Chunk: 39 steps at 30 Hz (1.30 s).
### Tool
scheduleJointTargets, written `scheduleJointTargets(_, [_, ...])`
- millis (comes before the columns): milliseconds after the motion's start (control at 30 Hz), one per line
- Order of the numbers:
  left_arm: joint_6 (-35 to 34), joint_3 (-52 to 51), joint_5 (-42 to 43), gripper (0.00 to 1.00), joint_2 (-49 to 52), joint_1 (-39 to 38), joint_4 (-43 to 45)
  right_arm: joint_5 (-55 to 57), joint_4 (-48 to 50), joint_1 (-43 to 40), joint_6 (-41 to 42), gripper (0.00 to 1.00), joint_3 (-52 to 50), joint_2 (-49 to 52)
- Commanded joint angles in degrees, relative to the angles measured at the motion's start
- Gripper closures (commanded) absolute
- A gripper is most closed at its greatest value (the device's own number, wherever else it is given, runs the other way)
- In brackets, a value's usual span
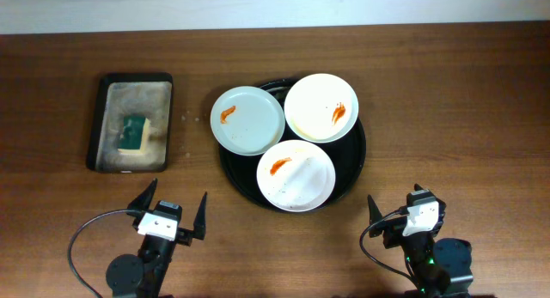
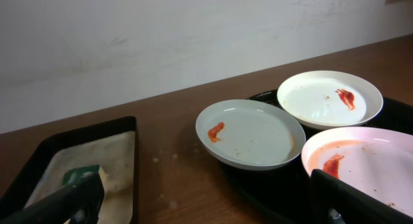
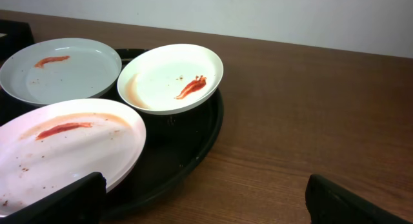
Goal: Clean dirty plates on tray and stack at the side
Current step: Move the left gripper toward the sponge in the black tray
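Note:
A round black tray (image 1: 354, 161) holds three white plates with red sauce smears: a left plate (image 1: 247, 119), a back right plate (image 1: 320, 107) and a front plate (image 1: 296, 174). They also show in the left wrist view (image 2: 250, 132) and the right wrist view (image 3: 171, 77). A green and yellow sponge (image 1: 134, 131) lies in a rectangular black tray (image 1: 97, 118) at the left. My left gripper (image 1: 172, 214) is open and empty near the front edge, below the sponge tray. My right gripper (image 1: 404, 214) is open and empty, front right of the round tray.
The brown wooden table (image 1: 455, 100) extends to the right of the round tray and at the back. A white wall (image 2: 161, 37) runs behind the table. Black cables loop beside both arm bases at the front edge.

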Motion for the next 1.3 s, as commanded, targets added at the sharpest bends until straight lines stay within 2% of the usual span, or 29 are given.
scheduleJointTargets(0, [1.5, -0.7, -2.6, 0.01, -0.6, 0.2, 0.2, -0.3, 0.2, -0.3, 0.0, 0.01, -0.4, -0.5])
scheduleJointTargets(1033, [1.5, -0.7, -2.6, 0.01, -0.6, 0.2, 0.3, -0.4, 0.2, -0.3, 0.0, 0.01, -0.4, -0.5])
scheduleJointTargets(1167, [1.4, -0.7, 1.1, 0.01, -0.6, 0.2, 3.2, -1.1, 0.3, -0.3, 1.5, 0.01, -0.4, -0.5])
scheduleJointTargets(1267, [-0.5, 0.0, 2.5, 0.01, -0.6, 0.2, 7.4, -5.8, 3.1, -0.3, 3.8, 0.01, 0.0, -0.5])
